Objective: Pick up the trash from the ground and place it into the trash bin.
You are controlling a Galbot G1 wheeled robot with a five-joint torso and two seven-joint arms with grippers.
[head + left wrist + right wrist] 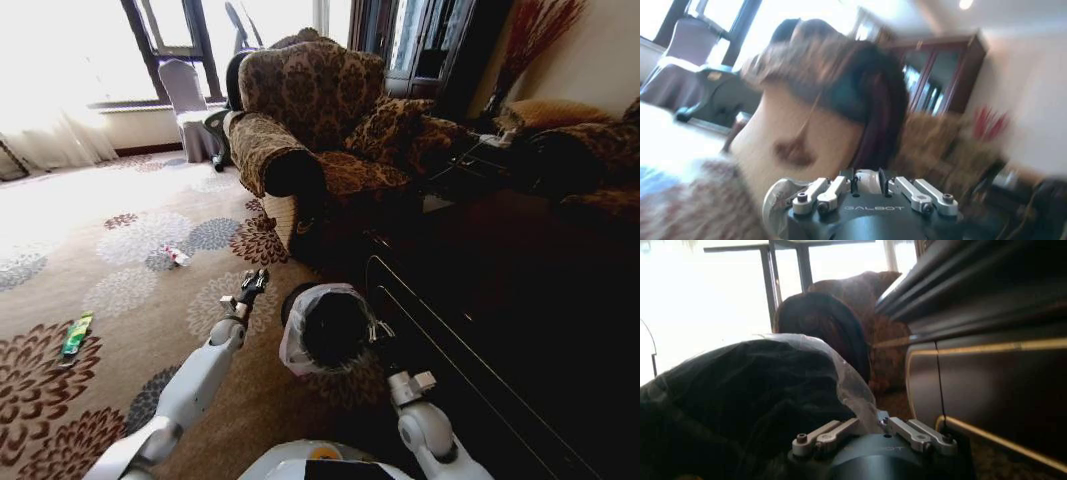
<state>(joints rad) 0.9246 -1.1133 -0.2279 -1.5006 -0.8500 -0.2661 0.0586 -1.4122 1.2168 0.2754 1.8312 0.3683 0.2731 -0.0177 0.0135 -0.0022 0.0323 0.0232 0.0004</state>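
The right gripper point(412, 384) sits low just beside the trash bin point(335, 328), pressed against its whitish liner point(850, 385) in the right wrist view; its jaws are together. The left gripper point(252, 283) hangs just left of the bin, jaws slightly apart, apparently holding something small. On the carpet left of the bin lie a green wrapper point(77, 334) and, farther, a red-white scrap point(177, 256).

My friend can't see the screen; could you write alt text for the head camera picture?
A robot's left gripper apparently holds something small above a flowered carpet beside a lined black trash bin. A green wrapper and a small red-and-white scrap lie farther left, with an armchair behind.
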